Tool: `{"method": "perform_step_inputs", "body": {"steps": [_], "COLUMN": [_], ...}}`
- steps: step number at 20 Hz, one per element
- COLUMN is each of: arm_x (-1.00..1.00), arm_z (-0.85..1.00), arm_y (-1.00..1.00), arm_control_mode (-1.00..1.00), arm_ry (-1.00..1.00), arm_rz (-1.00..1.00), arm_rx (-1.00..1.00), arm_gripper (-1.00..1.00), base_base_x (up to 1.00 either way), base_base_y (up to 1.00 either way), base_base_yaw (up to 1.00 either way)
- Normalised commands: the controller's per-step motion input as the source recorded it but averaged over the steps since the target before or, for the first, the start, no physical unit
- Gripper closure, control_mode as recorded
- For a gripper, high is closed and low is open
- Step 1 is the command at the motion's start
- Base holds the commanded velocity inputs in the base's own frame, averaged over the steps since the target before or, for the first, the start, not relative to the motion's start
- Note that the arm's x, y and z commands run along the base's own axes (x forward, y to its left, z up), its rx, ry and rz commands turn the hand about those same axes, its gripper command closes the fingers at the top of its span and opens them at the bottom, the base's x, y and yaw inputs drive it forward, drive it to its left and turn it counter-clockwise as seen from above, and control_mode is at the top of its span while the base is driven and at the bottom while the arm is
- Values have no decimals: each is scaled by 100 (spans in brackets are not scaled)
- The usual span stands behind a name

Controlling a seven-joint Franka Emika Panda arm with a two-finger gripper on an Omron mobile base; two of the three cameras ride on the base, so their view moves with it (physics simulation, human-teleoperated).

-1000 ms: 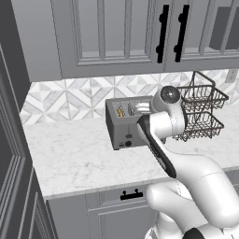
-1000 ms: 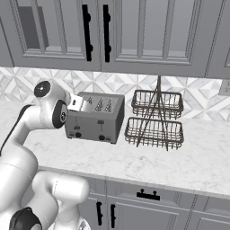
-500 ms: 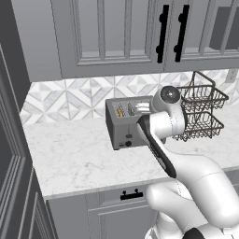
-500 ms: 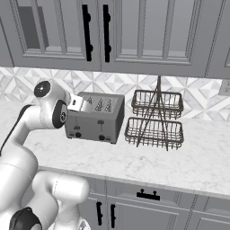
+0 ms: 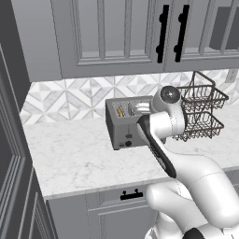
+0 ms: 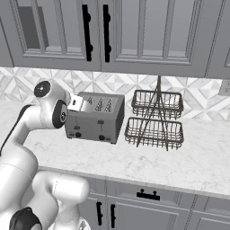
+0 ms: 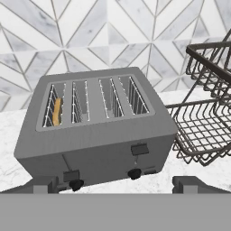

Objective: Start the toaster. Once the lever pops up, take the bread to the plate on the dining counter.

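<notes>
Grey kitchen, marble worktop (image 7: 13, 173). My gripper (image 7: 118, 184) gapes wide, empty, above the toaster (image 7: 97, 135) front. Lever (image 7: 71, 176) sits just ahead, lower left, near my left fingertip; bread (image 7: 56, 111) in the far-left slot.

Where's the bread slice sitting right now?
In the hand view, the thin golden-tan bread slice stands in the leftmost slot of the boxy grey metal toaster, above its left black lever, far from the dark wire basket rack.
</notes>
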Motion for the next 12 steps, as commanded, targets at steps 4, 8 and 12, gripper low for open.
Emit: {"method": "perform_step_inputs", "body": {"steps": [4,8,12], "arm_x": [0,0,0], "arm_z": [0,0,0], "arm_y": [0,0,0], "arm_control_mode": [-100,-100,-100], "arm_ry": [0,0,0], "arm_rz": [0,0,0], "arm_rx": [0,0,0], "arm_gripper": [-100,-100,-100], "base_base_x": [0,0,0], "base_base_y": [0,0,0], "base_base_yaw": [0,0,0]}}
